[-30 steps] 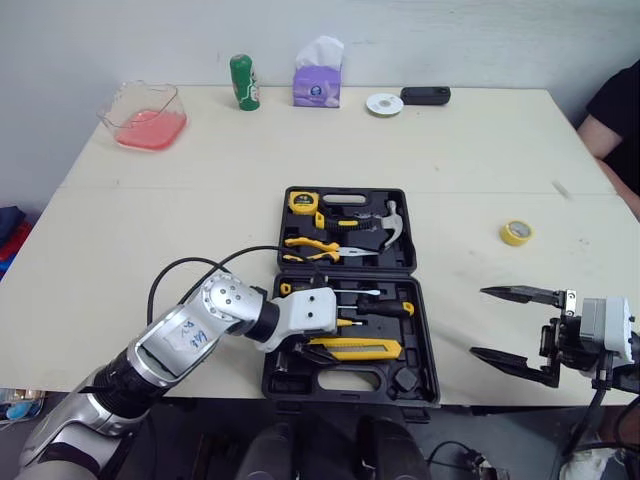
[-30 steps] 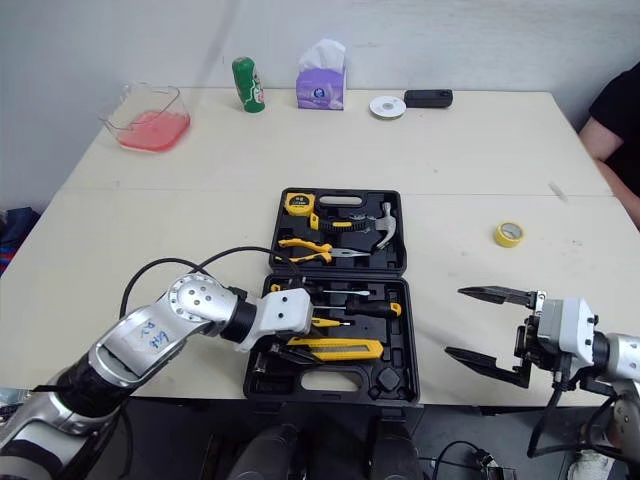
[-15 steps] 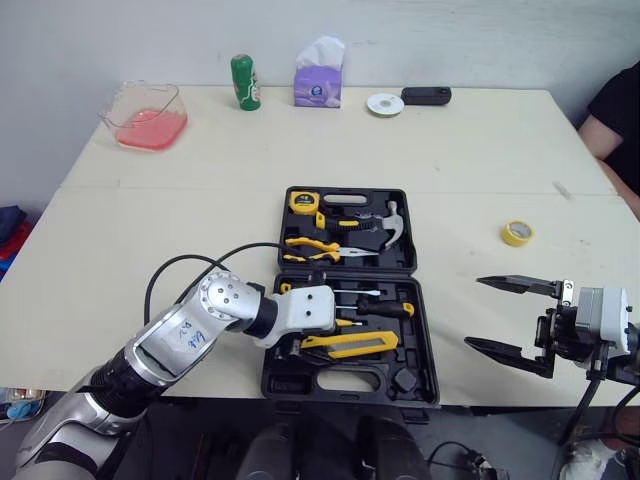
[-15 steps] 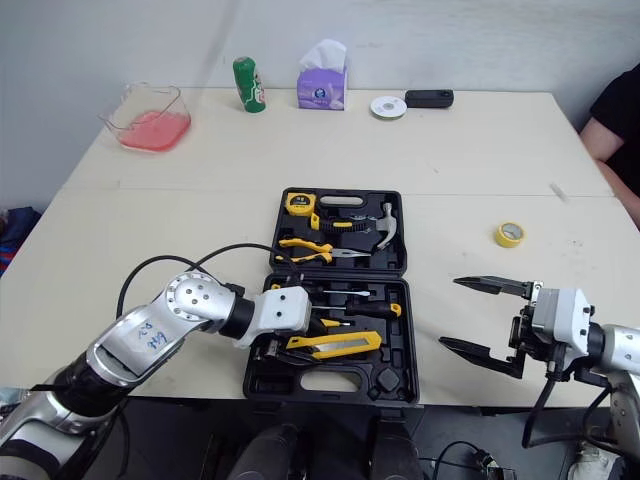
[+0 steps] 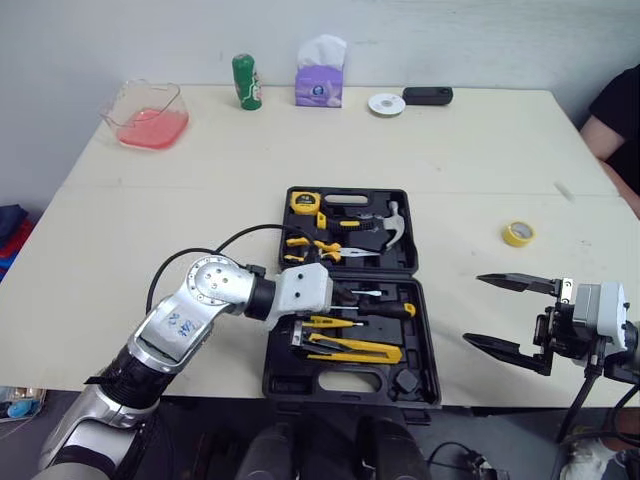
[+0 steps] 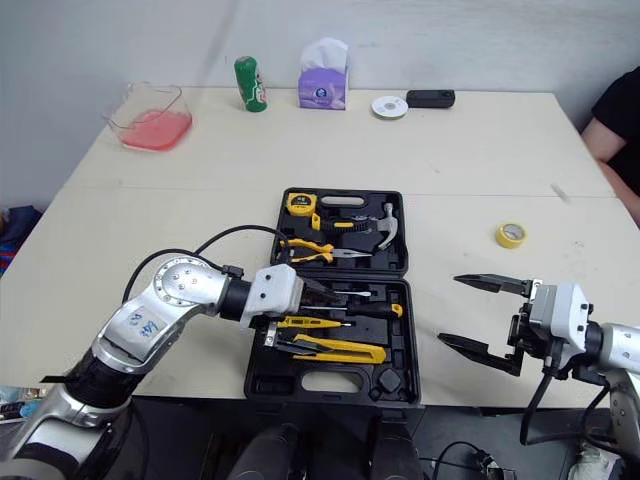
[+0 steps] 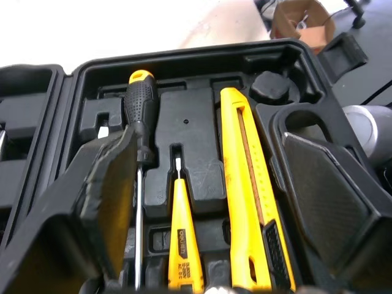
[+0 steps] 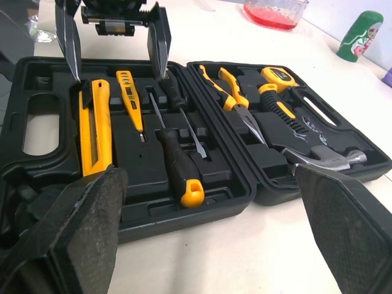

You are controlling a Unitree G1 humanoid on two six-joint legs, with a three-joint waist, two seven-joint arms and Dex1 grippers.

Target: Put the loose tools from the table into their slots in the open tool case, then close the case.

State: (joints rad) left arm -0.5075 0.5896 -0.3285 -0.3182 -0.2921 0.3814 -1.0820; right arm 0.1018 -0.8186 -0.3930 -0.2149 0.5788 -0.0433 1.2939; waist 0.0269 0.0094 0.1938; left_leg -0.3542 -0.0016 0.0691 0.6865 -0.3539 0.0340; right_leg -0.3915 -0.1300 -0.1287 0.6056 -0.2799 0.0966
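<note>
Both wide open and empty, the left pincer (image 7: 214,165) hovers over the utility knife (image 5: 355,348) in the tool case (image 5: 272,375), the right pincer (image 5: 474,310) alongside.

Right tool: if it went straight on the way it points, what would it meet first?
Probably the near wall of the tool case, beside the yellow-capped screwdriver. Depth is unclear: the right tool may instead clear the rim.

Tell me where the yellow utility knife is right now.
In the head views the yellow utility knife lies in the near half of the open tool case, just nearer the robot than the small yellow tester.
</note>
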